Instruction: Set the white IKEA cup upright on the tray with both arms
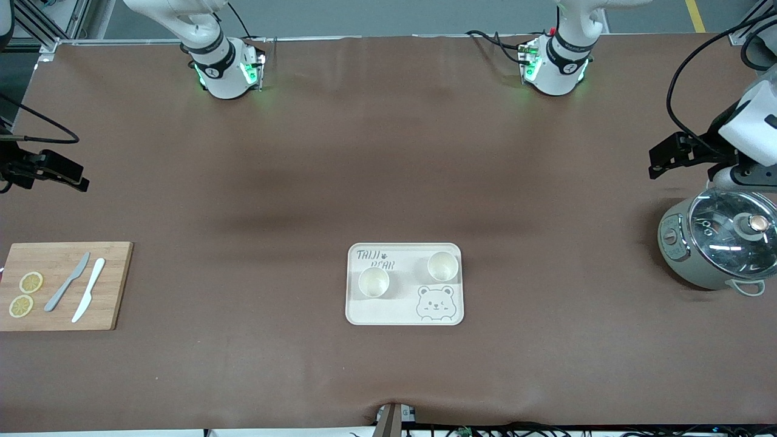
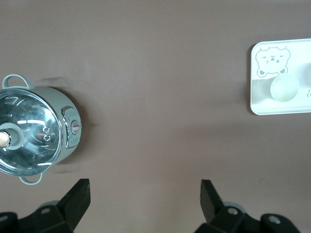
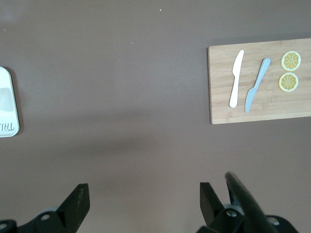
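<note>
The cream tray (image 1: 394, 312) with its bear drawing lies in the middle of the table, toward the front camera. Two white cups stand upright on it, one (image 1: 373, 282) beside the lettering and one (image 1: 442, 265) above the bear face. The left wrist view shows the tray (image 2: 272, 109) with a cup (image 2: 284, 88) on it. The right wrist view catches only the tray's edge (image 3: 7, 102). My left gripper (image 1: 654, 164) (image 2: 145, 194) hangs open and empty over bare table beside the cooker. My right gripper (image 1: 82, 181) (image 3: 145, 196) hangs open and empty over bare table at the right arm's end.
A wooden cutting board (image 1: 112, 267) at the right arm's end carries a grey knife (image 1: 67, 282), a white knife (image 1: 89, 289) and two lemon slices (image 1: 31, 282). A grey-green cooker with a glass lid (image 1: 716, 243) stands at the left arm's end.
</note>
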`<action>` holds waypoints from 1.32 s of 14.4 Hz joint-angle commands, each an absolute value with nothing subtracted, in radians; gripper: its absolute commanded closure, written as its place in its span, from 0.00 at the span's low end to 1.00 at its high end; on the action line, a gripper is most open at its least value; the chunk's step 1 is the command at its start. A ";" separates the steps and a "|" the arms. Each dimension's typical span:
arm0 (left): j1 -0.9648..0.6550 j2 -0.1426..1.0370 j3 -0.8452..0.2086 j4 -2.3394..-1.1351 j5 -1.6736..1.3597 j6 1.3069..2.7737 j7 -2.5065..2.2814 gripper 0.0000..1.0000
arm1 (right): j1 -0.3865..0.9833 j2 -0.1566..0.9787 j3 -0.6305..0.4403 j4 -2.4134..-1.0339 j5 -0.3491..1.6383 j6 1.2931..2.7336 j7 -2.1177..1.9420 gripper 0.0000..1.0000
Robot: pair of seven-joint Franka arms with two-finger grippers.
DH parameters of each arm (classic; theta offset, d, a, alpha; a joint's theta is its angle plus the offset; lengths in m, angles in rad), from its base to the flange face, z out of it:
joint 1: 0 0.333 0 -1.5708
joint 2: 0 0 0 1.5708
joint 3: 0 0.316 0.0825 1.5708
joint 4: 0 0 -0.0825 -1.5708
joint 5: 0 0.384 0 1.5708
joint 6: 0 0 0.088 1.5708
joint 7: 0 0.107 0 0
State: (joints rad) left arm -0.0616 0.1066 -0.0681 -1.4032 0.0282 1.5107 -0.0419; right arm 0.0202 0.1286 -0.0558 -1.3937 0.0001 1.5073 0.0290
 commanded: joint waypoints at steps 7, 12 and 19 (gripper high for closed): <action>-0.192 0.086 0.081 -1.404 0.031 1.491 -0.018 0.00 | 0.012 0.120 -0.044 -1.419 0.014 1.514 0.017 0.00; -0.186 0.089 0.080 -1.404 0.032 1.491 -0.017 0.00 | 0.017 0.123 -0.044 -1.420 0.014 1.516 0.017 0.00; -0.132 0.097 0.078 -1.407 0.032 1.493 0.076 0.00 | 0.023 0.135 -0.043 -1.422 0.014 1.526 0.017 0.00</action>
